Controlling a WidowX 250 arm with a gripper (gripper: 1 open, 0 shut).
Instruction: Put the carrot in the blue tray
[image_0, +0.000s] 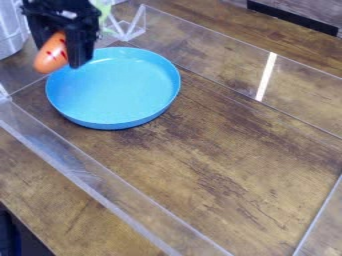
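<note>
One carrot (51, 54) in pincer (59, 50), one blue tray (114, 88)

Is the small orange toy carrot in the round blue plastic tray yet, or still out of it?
Out. The orange toy carrot hangs gripped in the shut black end effector at the left rim of the round blue plastic tray, whose inside is bare.

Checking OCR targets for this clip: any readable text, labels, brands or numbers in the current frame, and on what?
None readable.
Blue tray: plain, no marking.
Carrot, held in the gripper: only short dark lines, no lettering.
Wooden table: grain and a glare streak, no text.
Objects at the top-left edge are cropped and blurred; any text there can't be made out.
</note>
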